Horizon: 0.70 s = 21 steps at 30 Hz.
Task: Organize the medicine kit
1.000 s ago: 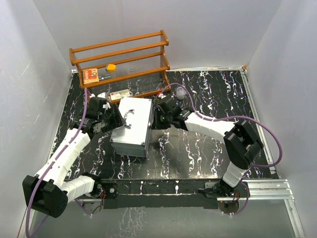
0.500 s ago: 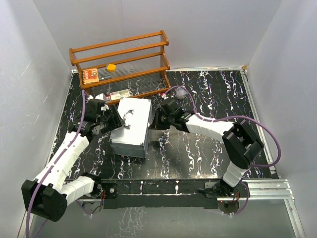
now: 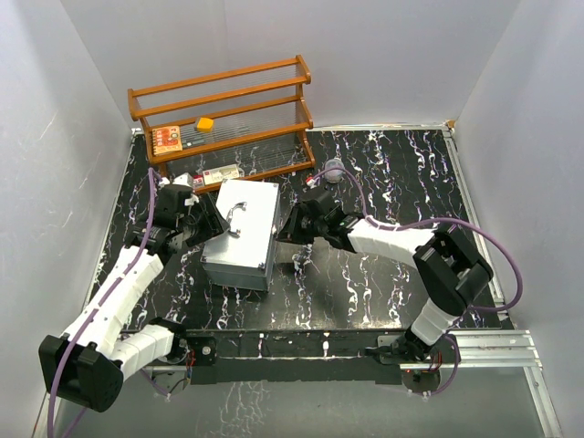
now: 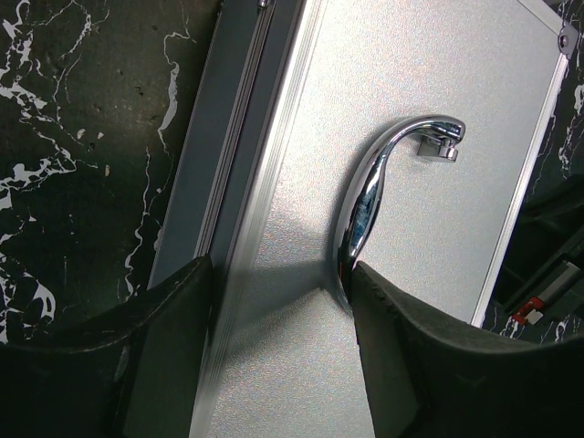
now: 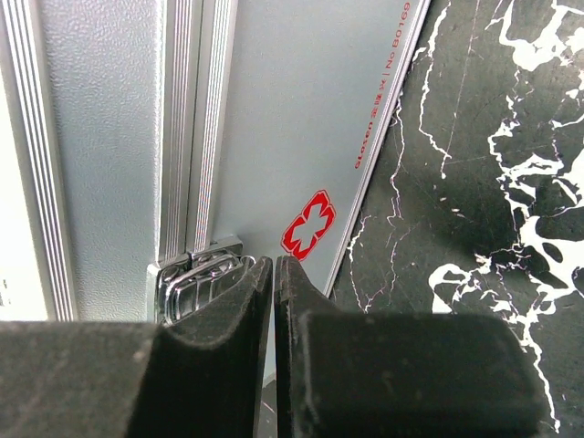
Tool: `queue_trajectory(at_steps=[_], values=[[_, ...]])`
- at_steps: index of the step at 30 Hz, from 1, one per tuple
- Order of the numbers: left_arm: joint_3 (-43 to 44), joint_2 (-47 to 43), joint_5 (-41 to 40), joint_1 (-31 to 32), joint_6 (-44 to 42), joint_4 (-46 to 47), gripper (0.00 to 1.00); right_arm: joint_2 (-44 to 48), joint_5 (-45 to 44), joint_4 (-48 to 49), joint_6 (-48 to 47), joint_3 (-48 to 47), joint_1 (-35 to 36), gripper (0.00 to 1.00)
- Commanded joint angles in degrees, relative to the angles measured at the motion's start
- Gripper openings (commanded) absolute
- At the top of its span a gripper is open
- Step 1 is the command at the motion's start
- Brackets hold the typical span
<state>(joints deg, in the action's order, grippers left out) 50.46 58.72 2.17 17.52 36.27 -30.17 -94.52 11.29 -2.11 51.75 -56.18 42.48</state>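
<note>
The right gripper point(image 5: 274, 301), clenched empty, has slid nearer along the case point(image 3: 242, 233) to its latch point(image 5: 196, 274), while the left gripper point(image 4: 278, 301) stays closed on the case between the lid's edge and the handle point(image 4: 374, 196), so work on the latch seems underway.

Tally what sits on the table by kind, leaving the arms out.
Metal case: 1
Wooden rack: 1
Orange box: 1
Yellow block: 1
Flat packet: 1
Clear round cup: 1
Total: 6
</note>
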Motion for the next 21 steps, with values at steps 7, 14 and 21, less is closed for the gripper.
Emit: queue_trajectory(at_steps=[7, 14, 21], values=[[1.89, -1.06, -2.11, 0.78, 0.17, -5.77, 0.48, 7.68, -11.41, -2.78, -2.67, 0.18, 0.03, 0.09], [11.22, -1.53, -9.03, 0.84, -5.64, -10.01, 0.97, 18.64, -23.88, -11.43, -12.49, 3.38, -3.6, 0.25], [17.62, -4.11, -9.69, 0.8, -11.07, -12.09, 0.99, 29.32, -35.52, -24.08, -19.58, 1.63, -5.06, 0.43]])
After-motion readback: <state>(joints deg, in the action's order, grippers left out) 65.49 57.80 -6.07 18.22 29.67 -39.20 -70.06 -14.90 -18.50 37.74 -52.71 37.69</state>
